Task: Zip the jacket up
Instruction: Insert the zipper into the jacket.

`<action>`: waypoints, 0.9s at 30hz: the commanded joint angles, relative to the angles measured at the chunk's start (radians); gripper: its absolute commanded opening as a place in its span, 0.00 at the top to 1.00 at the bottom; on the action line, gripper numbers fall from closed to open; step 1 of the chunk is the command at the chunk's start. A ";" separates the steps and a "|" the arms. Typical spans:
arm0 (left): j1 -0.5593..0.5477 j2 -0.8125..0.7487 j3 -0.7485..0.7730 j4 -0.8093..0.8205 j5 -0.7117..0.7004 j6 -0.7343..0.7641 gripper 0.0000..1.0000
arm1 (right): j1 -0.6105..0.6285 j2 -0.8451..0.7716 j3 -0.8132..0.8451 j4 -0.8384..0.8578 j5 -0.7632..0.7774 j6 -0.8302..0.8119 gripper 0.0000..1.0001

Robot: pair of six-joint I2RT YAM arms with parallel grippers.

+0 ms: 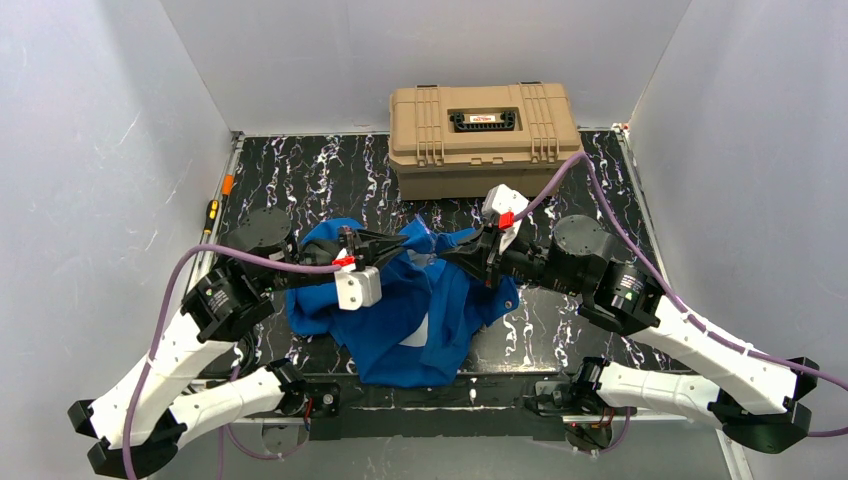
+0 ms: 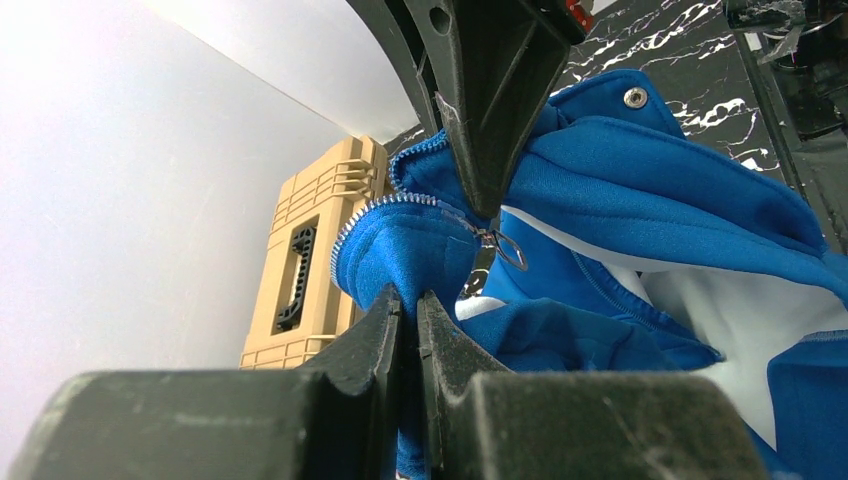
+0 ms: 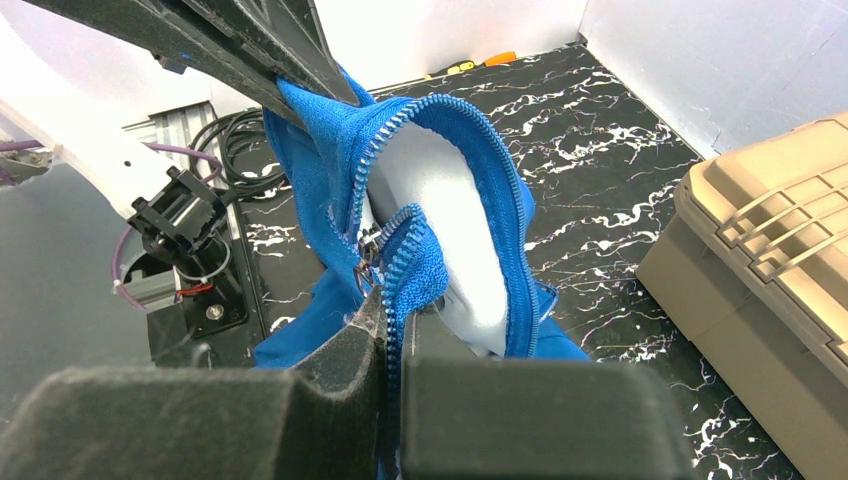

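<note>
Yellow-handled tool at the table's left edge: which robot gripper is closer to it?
Left. The left gripper pinches the jacket right of the tool; the right gripper holds the jacket farther right, past the left one.

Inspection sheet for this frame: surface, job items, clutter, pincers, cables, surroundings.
Surface: black marbled mat, partly covered by the jacket.
Job's things: blue jacket bunched near centre, pale lining showing; zipper not closed, teeth apart above the slider.
Clutter: tan case at the far edge, lid down; yellow-handled tool at the left edge.
Pincers: left pincer shut on the jacket; right pincer shut on the jacket at its zipper edge.
Cables: purple cables run along both arms; the right one passes the case's corner.
Surroundings: plain white walls on three sides.
</note>
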 commanded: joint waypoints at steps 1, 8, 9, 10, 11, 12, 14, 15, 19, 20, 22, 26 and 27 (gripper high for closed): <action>0.003 -0.022 0.004 0.036 0.009 -0.005 1.00 | -0.003 -0.021 0.042 0.059 -0.001 0.014 0.99; 0.003 -0.021 0.008 0.036 0.007 0.000 1.00 | -0.003 -0.025 0.041 0.055 0.008 0.014 0.99; 0.003 -0.021 0.006 0.035 0.007 0.002 1.00 | -0.004 -0.027 0.041 0.056 0.007 0.014 0.99; 0.002 -0.020 0.006 0.034 0.006 0.002 1.00 | -0.004 -0.028 0.041 0.057 0.002 0.014 0.99; 0.003 -0.020 0.008 0.035 0.007 0.002 1.00 | -0.003 -0.027 0.041 0.056 0.000 0.014 0.99; 0.002 -0.018 0.008 0.036 0.007 0.002 1.00 | -0.003 -0.026 0.040 0.054 -0.001 0.014 0.99; 0.002 -0.017 0.012 0.036 0.008 0.000 1.00 | -0.003 -0.028 0.036 0.050 0.002 0.014 0.99; 0.002 -0.016 0.012 0.038 0.010 -0.001 1.00 | -0.003 -0.030 0.035 0.050 0.004 0.014 0.99; 0.003 -0.014 0.013 0.039 0.013 -0.006 1.00 | -0.003 -0.030 0.035 0.055 0.002 0.014 0.99; 0.002 -0.013 0.013 0.044 0.014 -0.012 1.00 | -0.003 -0.030 0.034 0.052 0.000 0.014 0.99; 0.003 -0.010 0.021 0.057 0.009 -0.028 1.00 | -0.003 -0.031 0.029 0.052 -0.001 0.014 0.99; 0.002 -0.009 0.024 0.062 0.009 -0.035 1.00 | -0.003 -0.032 0.024 0.061 -0.001 0.014 0.99; 0.002 -0.008 0.023 0.064 0.009 -0.037 1.00 | -0.003 -0.031 0.023 0.062 -0.005 0.029 0.99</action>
